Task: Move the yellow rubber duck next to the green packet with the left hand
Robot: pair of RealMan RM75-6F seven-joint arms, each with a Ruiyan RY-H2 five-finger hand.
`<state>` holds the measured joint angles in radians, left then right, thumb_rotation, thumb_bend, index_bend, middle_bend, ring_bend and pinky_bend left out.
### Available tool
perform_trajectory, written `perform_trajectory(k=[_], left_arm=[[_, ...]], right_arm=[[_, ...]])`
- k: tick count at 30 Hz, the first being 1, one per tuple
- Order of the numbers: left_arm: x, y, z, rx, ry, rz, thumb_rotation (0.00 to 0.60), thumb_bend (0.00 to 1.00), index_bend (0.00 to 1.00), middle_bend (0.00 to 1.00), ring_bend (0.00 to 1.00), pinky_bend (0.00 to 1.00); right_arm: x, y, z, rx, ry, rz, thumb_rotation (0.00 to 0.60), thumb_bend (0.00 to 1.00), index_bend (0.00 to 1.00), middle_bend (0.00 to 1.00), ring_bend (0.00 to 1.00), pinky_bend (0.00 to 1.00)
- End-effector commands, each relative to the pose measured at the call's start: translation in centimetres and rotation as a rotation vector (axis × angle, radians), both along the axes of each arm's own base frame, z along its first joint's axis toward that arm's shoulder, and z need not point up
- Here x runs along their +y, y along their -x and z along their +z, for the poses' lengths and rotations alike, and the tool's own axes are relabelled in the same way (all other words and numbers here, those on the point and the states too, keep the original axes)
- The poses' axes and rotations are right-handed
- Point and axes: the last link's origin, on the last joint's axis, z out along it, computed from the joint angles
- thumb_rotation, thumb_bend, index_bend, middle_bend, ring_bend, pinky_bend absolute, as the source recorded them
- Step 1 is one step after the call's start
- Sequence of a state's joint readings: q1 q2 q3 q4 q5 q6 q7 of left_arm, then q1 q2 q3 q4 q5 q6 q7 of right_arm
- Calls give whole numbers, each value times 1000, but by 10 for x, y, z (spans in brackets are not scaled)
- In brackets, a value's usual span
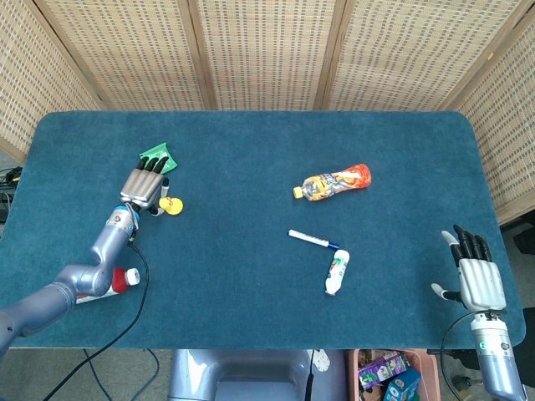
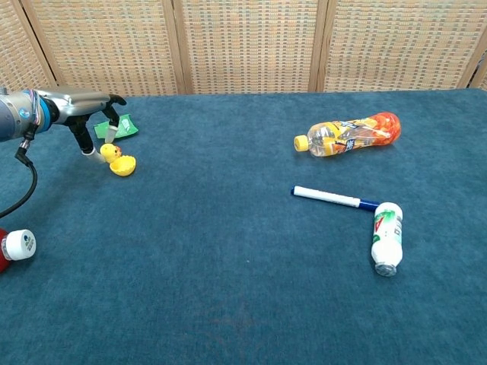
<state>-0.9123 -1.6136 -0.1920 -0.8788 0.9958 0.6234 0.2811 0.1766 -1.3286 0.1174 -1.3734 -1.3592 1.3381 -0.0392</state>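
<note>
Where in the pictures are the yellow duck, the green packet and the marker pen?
yellow duck (image 2: pixel 118 160): chest view, on its body.
green packet (image 1: pixel 156 155): head view, on its flat face.
marker pen (image 2: pixel 329 198): chest view, on the white barrel.

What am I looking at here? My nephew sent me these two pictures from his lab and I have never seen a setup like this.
This is a two-armed robot at a blue-covered table; each arm ends in a mechanical hand. One picture looks down from its head, the other looks forward from its chest. The left hand sits over a small yellow rubber duck, fingers around it; whether it truly grips the duck I cannot tell. Just behind lies a green packet. The right hand rests open at the table's near corner, holding nothing. Also lying on the table: an orange drink bottle, a marker pen, a small white bottle and a red bottle with a white cap.
</note>
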Motion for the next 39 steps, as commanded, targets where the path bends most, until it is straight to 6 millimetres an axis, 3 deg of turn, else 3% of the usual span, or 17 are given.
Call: perform_trajectory(k=[1, 17, 19, 24, 28, 35, 39], left_arm=[[1, -1, -3, -9, 5, 9, 600, 217, 613, 0, 0, 0], [7, -6, -18, -7, 18, 11, 600, 218, 600, 0, 0, 0], [6, -5, -19, -7, 19, 12, 600, 217, 558, 0, 0, 0], [6, -4, -17, -15, 19, 17, 600, 164, 348, 0, 0, 0], [7, -3, -14, -18, 13, 18, 600, 155, 305, 0, 0, 0], [4, -12, 2, -113, -31, 5, 600, 155, 276, 0, 0, 0], [-23, -18, 35, -207, -109, -80, 600, 155, 218, 0, 0, 0]], right_arm=[[0, 0, 0, 1, 0, 1, 600, 0, 0, 0, 0, 0], [-1, 2, -1, 5, 2, -5, 600, 0, 0, 0, 0, 0], [-1, 2, -1, 5, 5, -3, 600, 0, 0, 0, 0, 0], [-1, 2, 0, 2, 9, 1, 600, 0, 0, 0, 0, 0], [-1, 1, -1, 3, 7, 3, 600, 0, 0, 0, 0, 0], [0, 0, -1, -3, 5, 9, 600, 0, 0, 0, 0, 0], [0, -2, -2, -13, -1, 23, 600, 0, 0, 0, 0, 0]])
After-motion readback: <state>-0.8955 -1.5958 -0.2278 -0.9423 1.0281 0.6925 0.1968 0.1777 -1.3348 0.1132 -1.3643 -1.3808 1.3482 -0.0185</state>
